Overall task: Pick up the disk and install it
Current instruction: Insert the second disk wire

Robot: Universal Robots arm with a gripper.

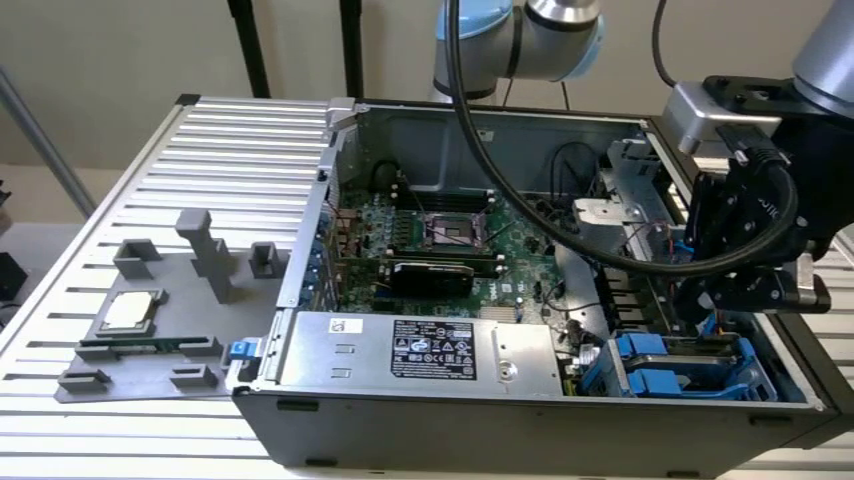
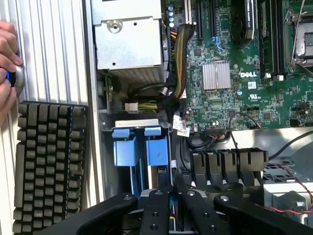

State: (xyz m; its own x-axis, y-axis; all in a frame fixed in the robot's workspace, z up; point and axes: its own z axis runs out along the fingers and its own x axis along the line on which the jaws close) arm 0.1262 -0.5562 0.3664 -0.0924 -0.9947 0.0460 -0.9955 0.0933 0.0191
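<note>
My gripper hangs over the drive bay at the near corner of the open computer case, on the exterior view's right. In the wrist view its black fingers stand close together, and no disk shows between them, so the gripper is shut and empty. Just under the fingers, two blue plastic handles sit in the bay, next to a narrow dark slot.
The grey power supply lies along the case front, beside the bay. The green motherboard and loose cables fill the middle. A grey fixture tray holds a small square chip. A person's hand and a black keyboard lie outside the case.
</note>
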